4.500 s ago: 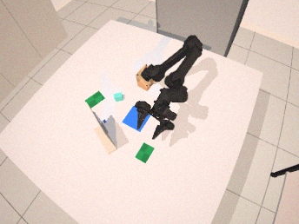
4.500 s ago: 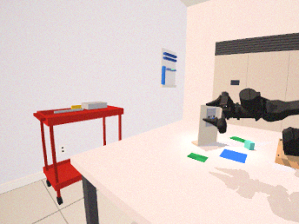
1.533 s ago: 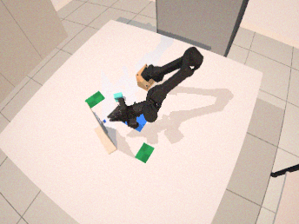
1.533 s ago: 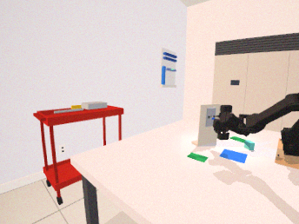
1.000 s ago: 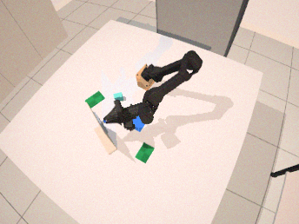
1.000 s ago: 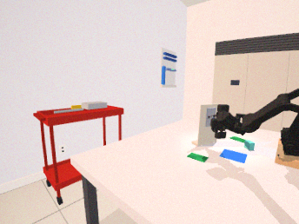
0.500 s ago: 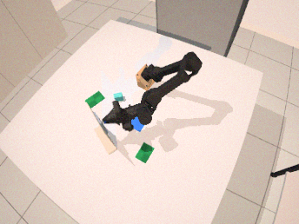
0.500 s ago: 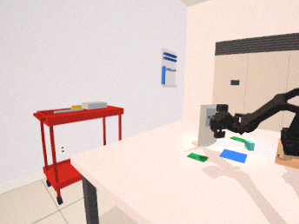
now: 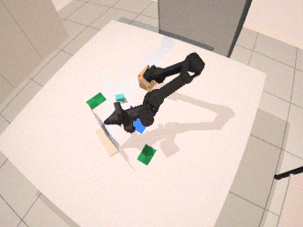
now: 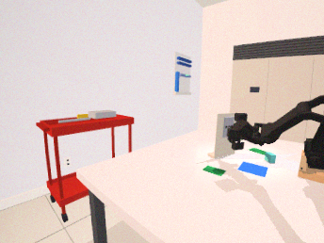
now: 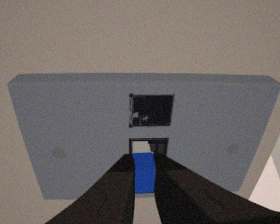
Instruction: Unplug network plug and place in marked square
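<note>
The upright panel [image 9: 108, 136] [image 10: 220, 136] [image 11: 80, 117] stands on the table, with socket openings one above another. The blue plug [image 11: 145, 175] is at the lower opening in the wrist view; a pale piece shows just behind its upper end. The thin tab cannot be made out clearly. My gripper [image 9: 106, 123] [image 10: 229, 133] [image 11: 141, 163] is at the panel's face, shut on the plug, with one finger against each side. The arm hides the plug in the top and exterior views. A flat blue square [image 9: 139, 126] [image 10: 253, 170] lies on the table behind the gripper, partly under the arm in the top view.
Two green patches lie on the table, one [image 9: 96, 100] [image 10: 257, 151] near one end of the panel and one [image 9: 146, 155] [image 10: 214, 170] off the other side. A small teal block [image 9: 120, 98] [image 10: 269, 157] stands near the first. A red cart [image 10: 89, 124] is beyond the table.
</note>
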Motion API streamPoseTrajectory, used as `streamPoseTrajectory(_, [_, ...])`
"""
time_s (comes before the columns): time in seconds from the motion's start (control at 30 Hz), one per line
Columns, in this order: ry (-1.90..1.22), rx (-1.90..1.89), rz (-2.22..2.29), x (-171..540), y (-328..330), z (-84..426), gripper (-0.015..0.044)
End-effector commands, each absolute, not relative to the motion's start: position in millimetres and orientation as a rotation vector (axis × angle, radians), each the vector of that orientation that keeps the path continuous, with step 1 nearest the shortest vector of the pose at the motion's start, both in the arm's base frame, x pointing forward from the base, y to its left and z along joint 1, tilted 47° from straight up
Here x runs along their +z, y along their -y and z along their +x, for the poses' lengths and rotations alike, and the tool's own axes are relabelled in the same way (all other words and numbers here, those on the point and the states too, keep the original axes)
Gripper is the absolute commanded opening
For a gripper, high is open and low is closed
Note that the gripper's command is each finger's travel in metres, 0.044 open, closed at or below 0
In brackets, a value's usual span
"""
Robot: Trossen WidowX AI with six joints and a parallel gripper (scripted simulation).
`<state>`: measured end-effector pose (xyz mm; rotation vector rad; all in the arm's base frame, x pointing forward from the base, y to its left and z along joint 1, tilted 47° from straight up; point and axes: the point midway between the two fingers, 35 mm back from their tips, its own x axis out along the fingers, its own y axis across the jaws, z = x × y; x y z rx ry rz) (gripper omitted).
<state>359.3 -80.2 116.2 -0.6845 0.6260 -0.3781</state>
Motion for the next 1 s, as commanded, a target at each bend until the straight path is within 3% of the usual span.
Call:
streamPoseTrajectory(0.0, [-0.624, -0.374, -0.688, 116.5, 79.6, 359.8, 0.0])
streamPoseTrajectory(0.97, [-0.625, -0.374, -0.687, 120.0, 74.8, 347.1, 0.0])
